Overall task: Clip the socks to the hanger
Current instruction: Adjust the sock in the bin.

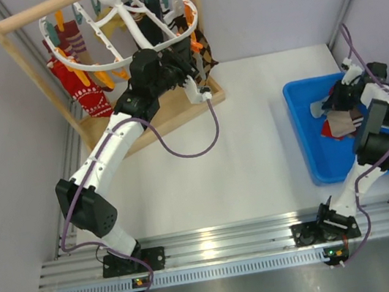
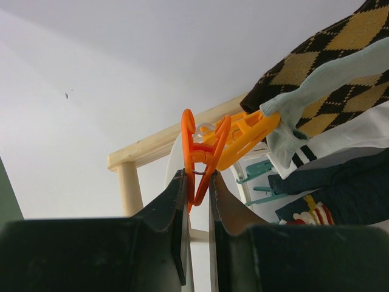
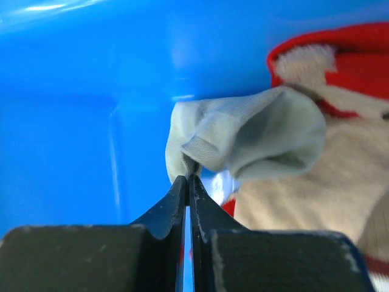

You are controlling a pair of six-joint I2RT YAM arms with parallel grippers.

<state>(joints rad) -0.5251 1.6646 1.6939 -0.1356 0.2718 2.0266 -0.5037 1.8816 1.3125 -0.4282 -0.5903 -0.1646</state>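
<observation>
Left jaws: nearly closed, pinching the handle end of an orange clip [image 2: 200,152] on the hanger [image 1: 128,17]. The hanger hangs from the wooden rack [image 1: 33,16] at the far left of the desk [image 1: 253,144], and an argyle sock [image 2: 328,61] hangs beside that clip. Right jaws: fully closed on a fold of a pale grey sock [image 3: 255,134] inside the blue bin [image 3: 91,121] at the desk's right, against a red-trimmed sock [image 3: 352,61]; whether it is clear of the bin floor is uncertain.

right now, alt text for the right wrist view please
The right gripper is pinched shut on a fold of a pale grey sock inside a blue bin. A red and beige sock fills the right side of the picture behind it.
</observation>
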